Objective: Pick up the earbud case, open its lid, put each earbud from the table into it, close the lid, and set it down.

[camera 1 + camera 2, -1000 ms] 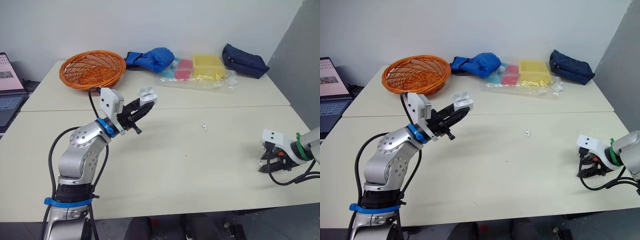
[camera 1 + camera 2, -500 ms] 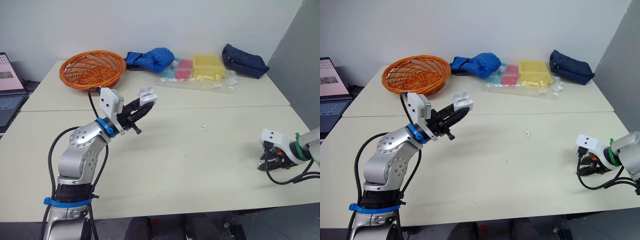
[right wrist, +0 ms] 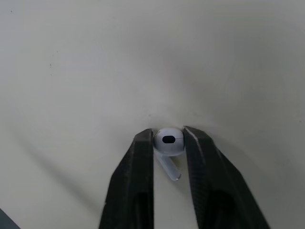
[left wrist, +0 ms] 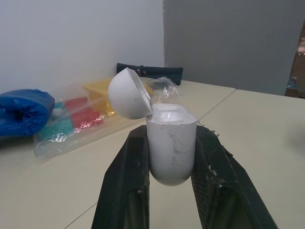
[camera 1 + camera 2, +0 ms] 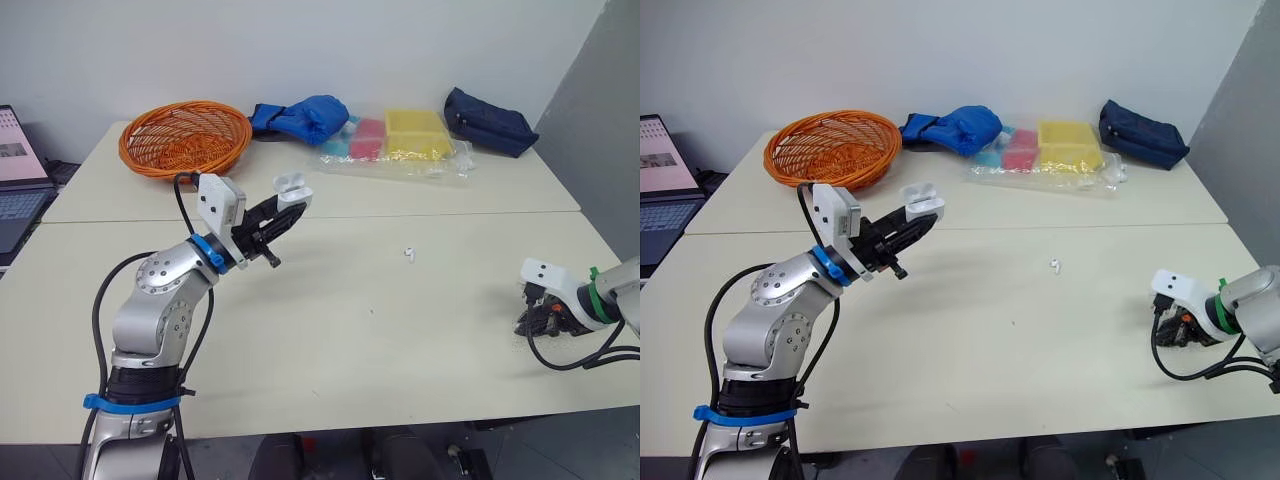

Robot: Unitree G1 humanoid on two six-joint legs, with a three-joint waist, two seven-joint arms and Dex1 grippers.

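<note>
Shows right gripper at near right edge of table, fingers pinched shut around one earbud. Farther in, shows left gripper raised over table's left half, clamped on upright earbud case, lid tipped open. Locates second earbud loose near mid-table, well apart from both. Places orange basket and dark pouch along far edge.

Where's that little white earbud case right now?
The case is held above the table, lid open, between the jaws of the left gripper, on the robot's left and a little nearer the robot than the orange basket.
</note>
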